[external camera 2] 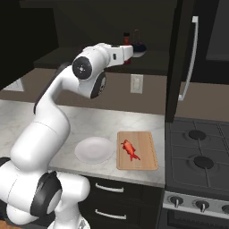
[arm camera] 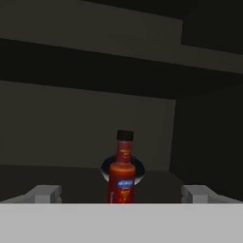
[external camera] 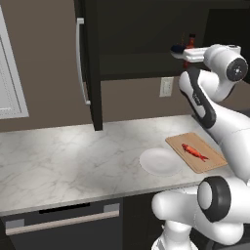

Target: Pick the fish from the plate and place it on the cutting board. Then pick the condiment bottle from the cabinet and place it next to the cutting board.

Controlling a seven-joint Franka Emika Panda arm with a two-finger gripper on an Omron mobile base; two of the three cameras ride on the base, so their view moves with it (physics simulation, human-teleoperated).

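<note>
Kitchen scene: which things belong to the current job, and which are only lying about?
Job:
fish
cutting board
plate
condiment bottle
cabinet
hand, open before the bottle

Lying about:
blue bowl behind the bottle
stove
wall socket

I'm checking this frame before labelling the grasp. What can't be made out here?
- Condiment bottle: its base, cut off by the grey band in the hand view.
- Dark bowl: mostly hidden behind the bottle in the hand view.
- Gripper: the distance between the fingers and the bottle can't be judged.
- Bottle label: too small to read in any view.
- Cabinet: dark interior, depth unclear.
</note>
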